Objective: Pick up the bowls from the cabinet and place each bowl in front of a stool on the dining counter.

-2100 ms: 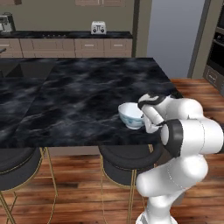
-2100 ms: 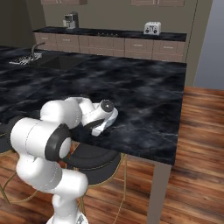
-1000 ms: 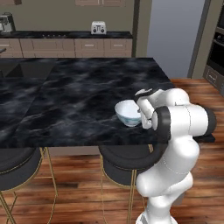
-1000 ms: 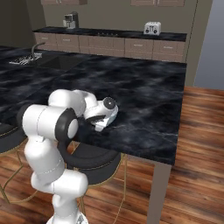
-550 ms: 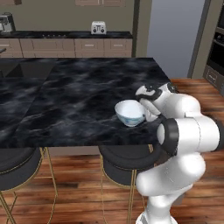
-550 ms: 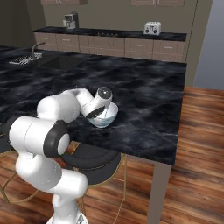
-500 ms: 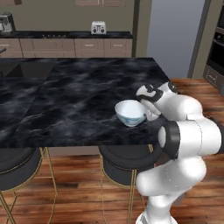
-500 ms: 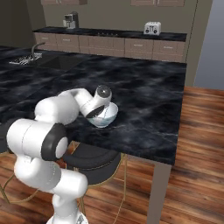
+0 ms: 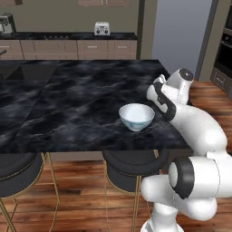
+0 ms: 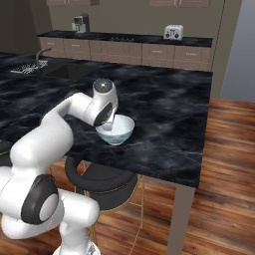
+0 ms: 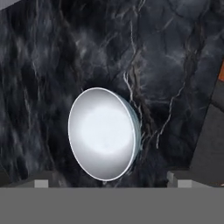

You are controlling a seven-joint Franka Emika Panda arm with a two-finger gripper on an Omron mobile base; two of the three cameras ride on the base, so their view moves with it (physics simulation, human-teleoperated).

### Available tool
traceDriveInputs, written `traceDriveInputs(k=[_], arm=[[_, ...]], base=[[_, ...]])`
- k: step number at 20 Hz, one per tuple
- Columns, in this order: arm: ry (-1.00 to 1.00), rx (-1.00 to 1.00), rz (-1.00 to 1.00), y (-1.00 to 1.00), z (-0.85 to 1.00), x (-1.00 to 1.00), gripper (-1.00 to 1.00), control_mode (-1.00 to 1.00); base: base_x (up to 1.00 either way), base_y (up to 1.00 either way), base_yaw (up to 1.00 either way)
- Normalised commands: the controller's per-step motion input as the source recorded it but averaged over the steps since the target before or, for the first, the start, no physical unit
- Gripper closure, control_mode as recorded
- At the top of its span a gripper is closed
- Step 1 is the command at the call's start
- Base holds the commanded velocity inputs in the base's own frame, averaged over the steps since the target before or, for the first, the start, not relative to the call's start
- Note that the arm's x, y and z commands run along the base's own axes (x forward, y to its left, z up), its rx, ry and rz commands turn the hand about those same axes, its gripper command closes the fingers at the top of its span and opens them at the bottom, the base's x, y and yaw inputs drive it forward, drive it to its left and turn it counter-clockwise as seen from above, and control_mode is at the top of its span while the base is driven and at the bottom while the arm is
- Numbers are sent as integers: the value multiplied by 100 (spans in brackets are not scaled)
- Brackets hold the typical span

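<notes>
- white patterned bowl [image 9: 136, 116] sits upright on the dining counter [image 9: 68, 104], near its front edge, toward the front right corner, above a stool [image 9: 131, 170].
- gripper [image 10: 108, 121] hangs at the bowl's right side, above and beside the rim; fingers spread wide, nothing held.
- hand view: bowl [image 11: 104, 133] lies straight ahead between the finger tips, free of both.
- judgement: bowl looks placed; next move is straight up and away from it, bowl stays below the hand.

Glossy white rounded arm [image 9: 195, 122] with dark joint bands.
</notes>
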Motion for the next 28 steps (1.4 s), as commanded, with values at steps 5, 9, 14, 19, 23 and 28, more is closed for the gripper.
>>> traceDriveInputs(k=[5, 9, 14, 19, 23, 28], arm=[[0, -18, 13, -23, 82, -84, -100, -100], [-5, -12, 15, -15, 74, -100, -100, -100], [-7, 1, 0, -15, 82, -94, -100, -100], [-10, 10, 1, 0, 82, -62, -100, -100], [-6, 8, 2, 0, 45, -79, -100, -100], [-2, 0, 8, 9, 20, -63, -100, -100]], base=[[0, 0, 0], [0, 0, 0], [0, 0, 0], [0, 0, 0], [0, 0, 0], [0, 0, 0]])
